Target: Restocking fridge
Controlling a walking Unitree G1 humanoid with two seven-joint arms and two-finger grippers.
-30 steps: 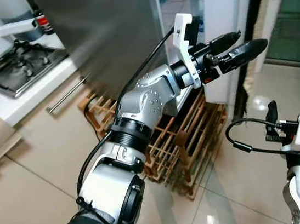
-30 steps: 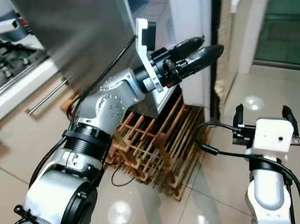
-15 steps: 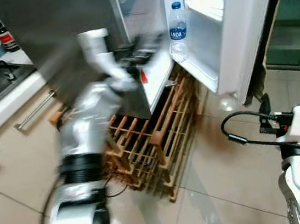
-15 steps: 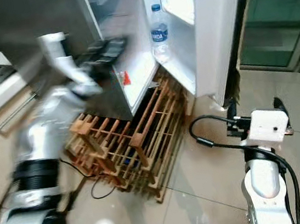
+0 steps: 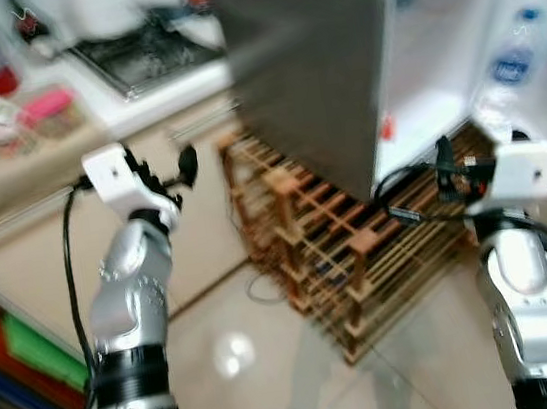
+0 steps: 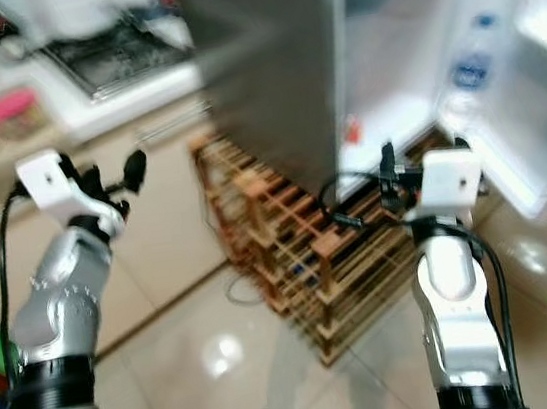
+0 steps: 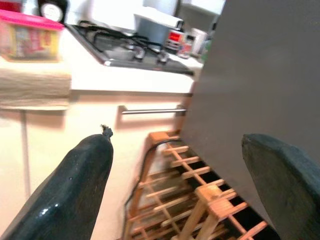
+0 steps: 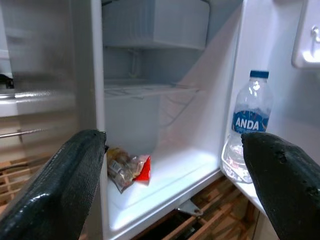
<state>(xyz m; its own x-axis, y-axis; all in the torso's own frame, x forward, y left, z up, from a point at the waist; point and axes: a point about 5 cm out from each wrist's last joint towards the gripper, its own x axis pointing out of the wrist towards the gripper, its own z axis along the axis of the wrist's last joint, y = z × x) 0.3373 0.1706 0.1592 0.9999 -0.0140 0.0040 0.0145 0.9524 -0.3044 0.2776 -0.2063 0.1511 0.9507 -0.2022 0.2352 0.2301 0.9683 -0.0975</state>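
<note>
Fridge [image 8: 150,125] — beyond right claw [image 8: 175,190]

Wooden wine rack [image 5: 349,245] on glossy tiles, gas hob [image 7: 135,50] on white counter [image 7: 100,80].

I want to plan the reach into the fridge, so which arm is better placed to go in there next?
Probably the right. The right gripper faces the open fridge, fingers apart, with the water bottle in the door ahead. The left gripper, also open, points toward the counter and stove.
</note>
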